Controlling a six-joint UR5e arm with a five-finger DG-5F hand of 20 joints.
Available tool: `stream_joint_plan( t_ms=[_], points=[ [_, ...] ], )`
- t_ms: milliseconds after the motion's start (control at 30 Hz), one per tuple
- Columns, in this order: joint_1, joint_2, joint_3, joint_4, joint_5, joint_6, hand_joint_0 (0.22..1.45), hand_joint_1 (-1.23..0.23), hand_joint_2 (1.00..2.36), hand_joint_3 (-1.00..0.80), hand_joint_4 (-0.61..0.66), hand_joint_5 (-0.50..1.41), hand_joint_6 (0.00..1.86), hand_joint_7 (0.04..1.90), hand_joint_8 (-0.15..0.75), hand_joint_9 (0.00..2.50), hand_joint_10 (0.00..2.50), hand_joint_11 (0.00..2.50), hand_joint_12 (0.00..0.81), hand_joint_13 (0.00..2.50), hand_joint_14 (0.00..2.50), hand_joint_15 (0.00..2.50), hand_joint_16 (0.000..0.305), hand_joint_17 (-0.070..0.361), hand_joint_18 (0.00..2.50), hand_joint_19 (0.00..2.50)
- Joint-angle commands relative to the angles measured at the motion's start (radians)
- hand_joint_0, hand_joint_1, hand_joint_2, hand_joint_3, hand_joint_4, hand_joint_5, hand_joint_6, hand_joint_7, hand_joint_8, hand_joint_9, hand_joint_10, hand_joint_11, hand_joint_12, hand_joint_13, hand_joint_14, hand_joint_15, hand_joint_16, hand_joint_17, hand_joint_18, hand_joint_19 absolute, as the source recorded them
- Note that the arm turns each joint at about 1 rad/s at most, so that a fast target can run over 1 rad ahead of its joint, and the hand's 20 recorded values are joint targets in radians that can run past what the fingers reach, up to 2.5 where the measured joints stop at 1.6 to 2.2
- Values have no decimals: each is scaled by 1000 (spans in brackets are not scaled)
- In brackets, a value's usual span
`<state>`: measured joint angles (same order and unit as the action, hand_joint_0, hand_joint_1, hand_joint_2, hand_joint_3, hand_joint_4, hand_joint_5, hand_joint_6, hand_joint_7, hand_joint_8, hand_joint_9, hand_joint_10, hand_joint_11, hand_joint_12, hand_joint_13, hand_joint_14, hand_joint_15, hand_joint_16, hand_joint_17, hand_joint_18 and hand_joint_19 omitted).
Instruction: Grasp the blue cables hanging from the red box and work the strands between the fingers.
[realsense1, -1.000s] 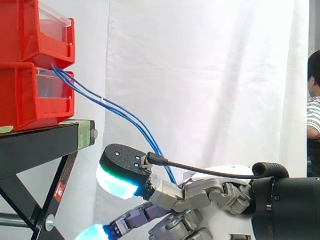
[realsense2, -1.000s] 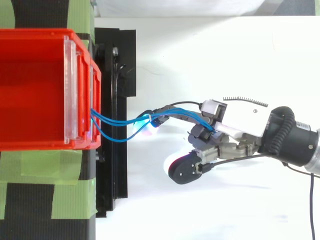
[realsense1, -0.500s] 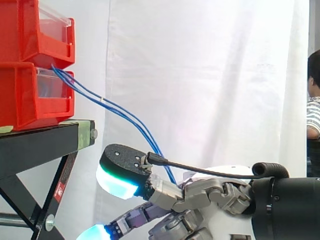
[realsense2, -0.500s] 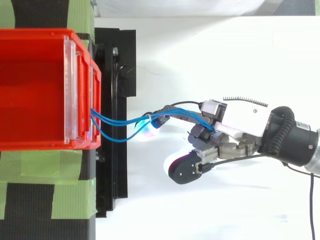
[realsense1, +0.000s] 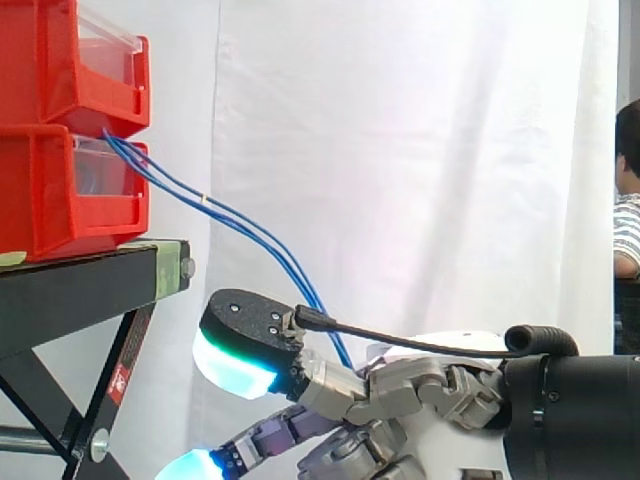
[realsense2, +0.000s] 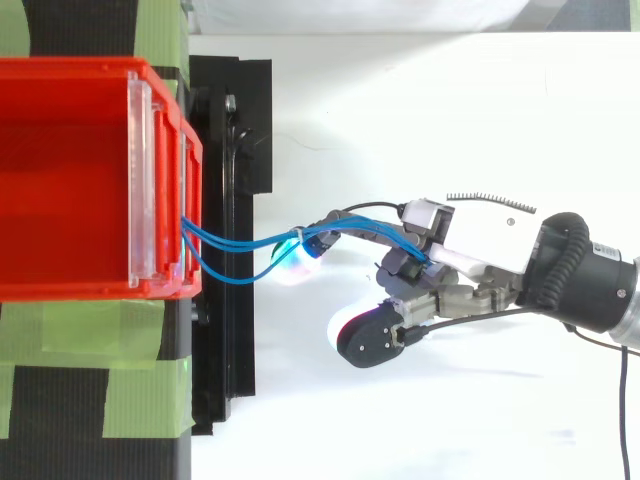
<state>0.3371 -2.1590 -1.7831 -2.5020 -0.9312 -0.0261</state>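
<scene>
Two containers occupy the upper left of the side view: an upper red bin stacked on a lower red bin. Both are glossy moulded plastic with slanted fronts and clear plastic windows. Something bluish shows behind the lower window, too dim to identify. From above, at the left of the frame, the upper red bin's smooth floor lies in plain sight.

Both bins rest on a black metal stand whose top carries strips of matte green tape. Thin blue cables leave the top front edge of the lower red bin, bound partway along by a small white tie. They slope down to the right across the pleated white curtain into the robot's hand at the lower right.

Built of grey metal links with a white shell over its back, the hand grips the blue cables. In the top view the strands run along one outstretched finger and end pinched among curled fingers close to the palm. A thick, rounded fingertip pad, black on its back and glowing cyan-green on its face, juts left just below the strands. Another cyan pad sits at the bottom edge. A person's striped sleeve shows at the right edge.
</scene>
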Motion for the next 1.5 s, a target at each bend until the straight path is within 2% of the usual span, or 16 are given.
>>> stream_joint_plan(
  t_ms=[0,1467],
  points=[
    [0,1,1,2,0,0,724,-550,1000,-1000,256,59,16,1027,513,1753,2500,2500,549,1845,2500,1788,195,146,2295,710],
    [-1,-1,-1,0,0,0,710,-549,1000,-1000,234,24,14,1052,508,1749,2500,2500,556,1850,2500,1780,195,146,2296,713]
  ],
)
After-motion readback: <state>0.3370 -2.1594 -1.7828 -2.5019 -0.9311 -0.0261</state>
